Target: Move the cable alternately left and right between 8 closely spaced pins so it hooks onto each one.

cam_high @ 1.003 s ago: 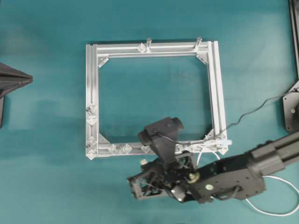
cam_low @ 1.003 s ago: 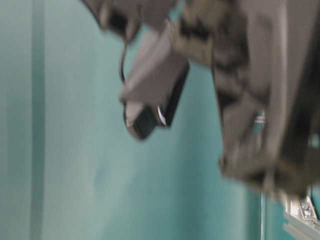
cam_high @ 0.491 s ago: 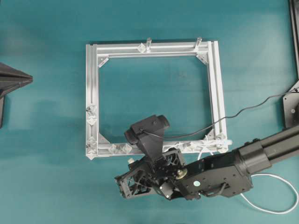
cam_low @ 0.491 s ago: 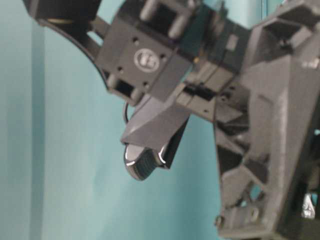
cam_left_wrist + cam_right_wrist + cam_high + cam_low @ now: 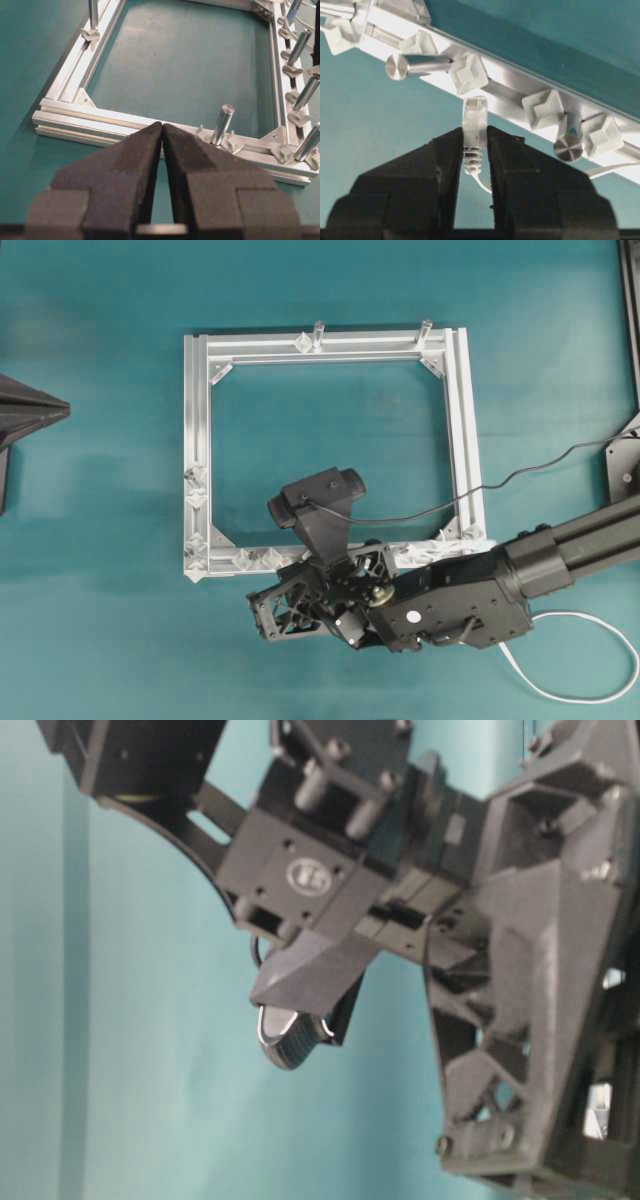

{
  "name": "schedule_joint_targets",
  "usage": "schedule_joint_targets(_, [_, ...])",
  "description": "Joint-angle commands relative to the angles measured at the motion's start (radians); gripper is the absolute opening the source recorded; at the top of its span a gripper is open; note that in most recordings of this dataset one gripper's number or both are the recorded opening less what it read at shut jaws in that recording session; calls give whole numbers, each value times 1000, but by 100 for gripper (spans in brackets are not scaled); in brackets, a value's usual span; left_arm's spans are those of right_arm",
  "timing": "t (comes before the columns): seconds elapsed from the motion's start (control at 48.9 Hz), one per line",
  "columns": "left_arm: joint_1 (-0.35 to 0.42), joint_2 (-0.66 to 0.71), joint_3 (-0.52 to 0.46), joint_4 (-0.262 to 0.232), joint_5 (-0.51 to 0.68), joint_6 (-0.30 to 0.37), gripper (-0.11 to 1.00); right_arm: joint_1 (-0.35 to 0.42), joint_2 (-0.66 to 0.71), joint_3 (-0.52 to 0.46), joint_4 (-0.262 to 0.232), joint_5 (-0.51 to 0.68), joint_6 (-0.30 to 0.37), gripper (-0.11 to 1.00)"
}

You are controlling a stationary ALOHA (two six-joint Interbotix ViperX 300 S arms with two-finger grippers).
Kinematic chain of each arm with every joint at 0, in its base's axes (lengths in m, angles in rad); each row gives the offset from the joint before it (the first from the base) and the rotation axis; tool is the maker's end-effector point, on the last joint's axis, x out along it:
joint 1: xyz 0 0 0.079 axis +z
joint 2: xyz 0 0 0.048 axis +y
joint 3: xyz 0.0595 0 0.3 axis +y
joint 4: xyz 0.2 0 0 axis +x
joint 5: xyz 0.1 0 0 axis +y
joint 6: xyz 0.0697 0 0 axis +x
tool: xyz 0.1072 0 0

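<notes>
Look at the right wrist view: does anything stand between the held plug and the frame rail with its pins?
A white clip does. The right gripper holds the plug tip-first toward the rail, between one upright post and the next pin; the clip sits on the rail just ahead.

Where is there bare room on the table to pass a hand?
Bare mat lies inside the frame, above its far rail, and between its left rail and the left arm. The near rail is crowded: pins, the right gripper with its jaws shut on the plug, and the cable looping at lower right.

One frame [image 5: 198,440], two posts [image 5: 319,334], one cable [image 5: 560,680]
</notes>
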Motion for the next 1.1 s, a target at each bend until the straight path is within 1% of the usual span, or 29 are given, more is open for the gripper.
schedule_joint_targets(0.0, [0,8,-17,2,-5,-8,13,-9,-20,-17,-6,2,-3,18])
schedule_joint_targets(0.491, [0,6,-12,2,-9,-8,13,-61,-21,-17,-6,2,-5,18])
schedule_joint_targets(1.085, [-2,6,-12,2,-9,-8,13,-66,-20,-17,-6,-3,-5,18])
